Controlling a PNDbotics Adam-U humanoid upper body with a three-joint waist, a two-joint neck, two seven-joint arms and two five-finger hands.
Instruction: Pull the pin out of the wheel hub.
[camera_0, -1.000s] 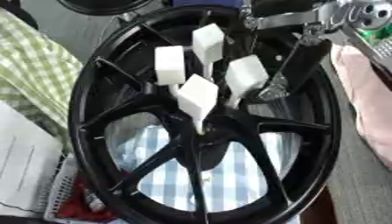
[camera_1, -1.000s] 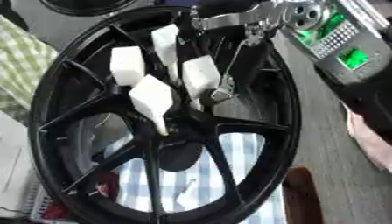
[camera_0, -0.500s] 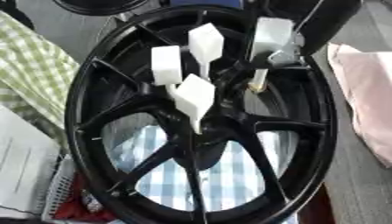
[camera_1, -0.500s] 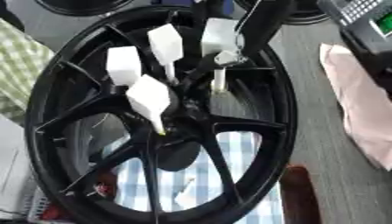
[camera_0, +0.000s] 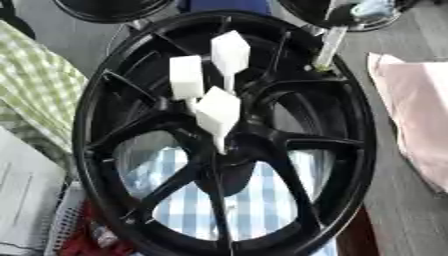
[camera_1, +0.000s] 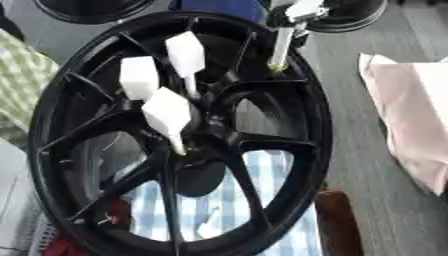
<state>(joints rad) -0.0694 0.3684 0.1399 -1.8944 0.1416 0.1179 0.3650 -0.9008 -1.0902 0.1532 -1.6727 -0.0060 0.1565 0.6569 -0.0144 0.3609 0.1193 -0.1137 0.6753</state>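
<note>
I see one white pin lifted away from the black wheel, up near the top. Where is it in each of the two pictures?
Left eye view: the lifted pin is at the upper right, over the wheel's rim.
Right eye view: it sits further left, right of top centre.
Shared landmark: the three white pins clustered at the hub.

A grey, wood-grained floor (camera_1: 350, 90) runs along the right side. A blue-and-white checked cloth (camera_0: 262, 200) lies below, and a green-and-white checked cloth (camera_0: 35, 85) lies at the left edge. A pale pink cushion (camera_1: 411, 110) sits at the right. A dark reddish-brown block (camera_1: 337, 225) shows at the lower right. White papers (camera_0: 22, 195) lie at the lower left.
</note>
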